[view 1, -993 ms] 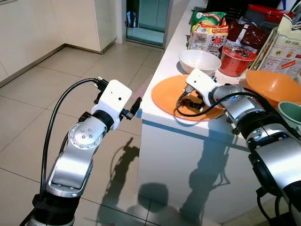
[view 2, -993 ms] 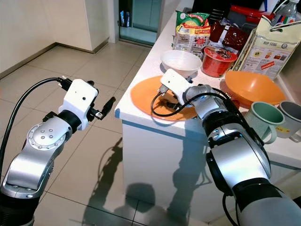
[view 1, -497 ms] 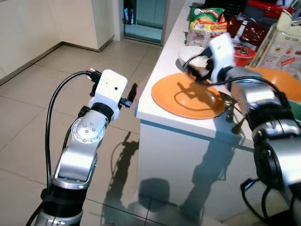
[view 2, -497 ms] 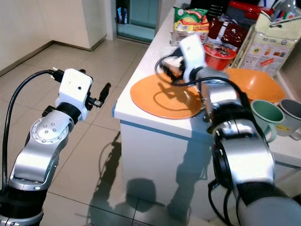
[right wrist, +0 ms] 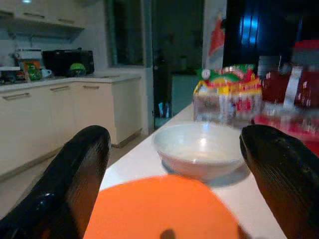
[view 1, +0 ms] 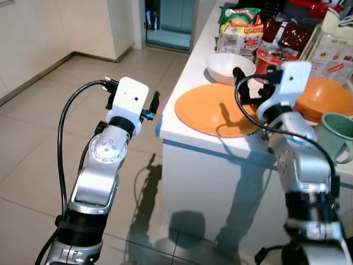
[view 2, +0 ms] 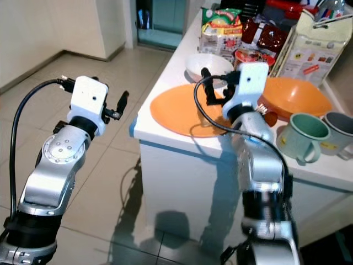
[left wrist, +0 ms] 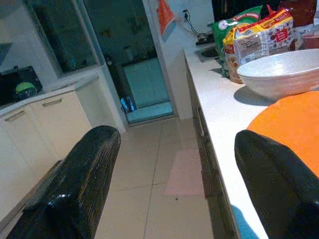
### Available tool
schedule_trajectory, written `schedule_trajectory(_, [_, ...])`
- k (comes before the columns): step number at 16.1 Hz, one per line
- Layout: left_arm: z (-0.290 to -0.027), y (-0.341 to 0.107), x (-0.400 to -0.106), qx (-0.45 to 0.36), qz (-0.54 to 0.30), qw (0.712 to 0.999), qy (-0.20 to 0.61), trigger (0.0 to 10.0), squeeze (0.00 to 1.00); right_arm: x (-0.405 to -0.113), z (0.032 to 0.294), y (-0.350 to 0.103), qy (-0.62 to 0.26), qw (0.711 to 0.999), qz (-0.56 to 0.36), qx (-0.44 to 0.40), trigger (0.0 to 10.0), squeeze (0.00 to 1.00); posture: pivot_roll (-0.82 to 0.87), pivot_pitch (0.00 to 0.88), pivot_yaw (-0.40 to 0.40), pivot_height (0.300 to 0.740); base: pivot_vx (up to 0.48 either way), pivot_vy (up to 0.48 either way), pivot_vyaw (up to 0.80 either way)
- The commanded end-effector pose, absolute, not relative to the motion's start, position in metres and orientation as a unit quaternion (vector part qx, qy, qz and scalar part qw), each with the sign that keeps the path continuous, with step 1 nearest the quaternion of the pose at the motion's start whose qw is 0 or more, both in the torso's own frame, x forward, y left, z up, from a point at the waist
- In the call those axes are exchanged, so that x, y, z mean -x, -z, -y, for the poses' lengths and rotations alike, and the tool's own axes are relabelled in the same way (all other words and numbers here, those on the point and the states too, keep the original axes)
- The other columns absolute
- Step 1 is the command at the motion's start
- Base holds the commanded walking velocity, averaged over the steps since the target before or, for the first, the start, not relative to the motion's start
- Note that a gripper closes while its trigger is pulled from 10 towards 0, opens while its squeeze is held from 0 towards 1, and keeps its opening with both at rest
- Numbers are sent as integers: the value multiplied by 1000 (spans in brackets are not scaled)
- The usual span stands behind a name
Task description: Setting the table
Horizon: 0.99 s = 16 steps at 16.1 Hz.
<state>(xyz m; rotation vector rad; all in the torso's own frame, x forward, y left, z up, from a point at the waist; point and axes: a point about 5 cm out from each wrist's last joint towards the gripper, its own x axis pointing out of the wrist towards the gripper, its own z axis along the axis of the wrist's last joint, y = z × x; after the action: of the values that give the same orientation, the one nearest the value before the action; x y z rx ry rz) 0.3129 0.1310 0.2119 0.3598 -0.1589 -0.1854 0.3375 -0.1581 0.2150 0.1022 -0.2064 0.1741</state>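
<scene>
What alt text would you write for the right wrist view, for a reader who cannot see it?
Between the two wide-open black fingers of the right end effector, a white bowl stands on a white counter just beyond an orange plate. Snack packets sit behind the bowl, with dim kitchen cabinets beyond.

One orange plate (view 1: 212, 109), one white bowl (view 1: 230, 67), one orange bowl (view 1: 323, 96), two mugs (view 2: 303, 136).

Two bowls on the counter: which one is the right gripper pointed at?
The white bowl, behind the flat orange plate; the right gripper faces it. The orange bowl sits off to the arm's right.
</scene>
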Motion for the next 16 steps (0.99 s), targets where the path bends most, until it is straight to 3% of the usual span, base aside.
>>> schedule_trajectory(1, [-132, -217, -315, -177, 88, 976, 91, 10000, 0, -334, 157, -220, -85, 989, 105, -55, 10000, 0, 33, 0, -41, 740, 270, 0, 0])
schedule_trajectory(16, [-130, -223, -317, -183, 101, 972, 103, 10000, 0, -325, 147, -229, -87, 990, 92, -59, 10000, 0, 50, 0, -56, 740, 321, 0, 0])
